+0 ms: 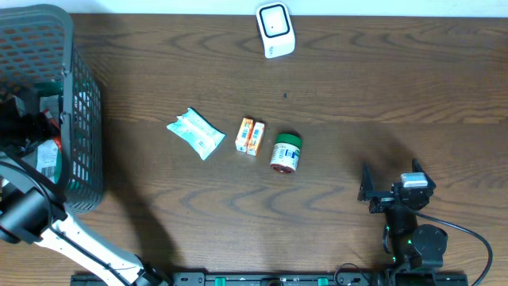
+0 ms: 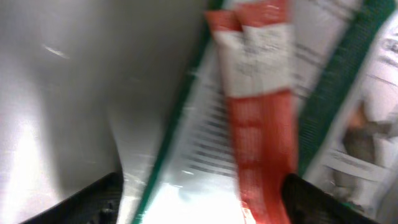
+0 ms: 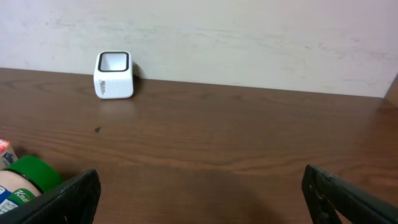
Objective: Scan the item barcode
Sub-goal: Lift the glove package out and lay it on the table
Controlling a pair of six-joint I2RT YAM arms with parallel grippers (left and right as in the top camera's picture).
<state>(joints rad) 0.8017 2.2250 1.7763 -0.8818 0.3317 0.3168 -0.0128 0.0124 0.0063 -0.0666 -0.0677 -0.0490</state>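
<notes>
Barely started: nothing scanned.
Empty, left gripper (image 2: 202,199) gapes at red packet (image 2: 258,124) just ahead; right gripper (image 3: 199,193) idles, spread wide.

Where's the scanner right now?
In the overhead view the white scanner sits near the middle of the table at its far edge, straight beyond the green-lidded jar.

Dark brown wood-grain table (image 1: 357,95). A white scanner (image 3: 113,74) stood far ahead of the right gripper's (image 3: 202,208) wide-set jaws, off to their left. A green-lidded jar (image 1: 286,152) lay on its side, ahead-left of the jaws and nearer. Twin orange-and-white cartons (image 1: 251,137) lay just beside it, further left, then a pale crumpled pouch (image 1: 195,133). A dark mesh basket (image 1: 83,119) stood far left, well apart from those jaws.
</notes>
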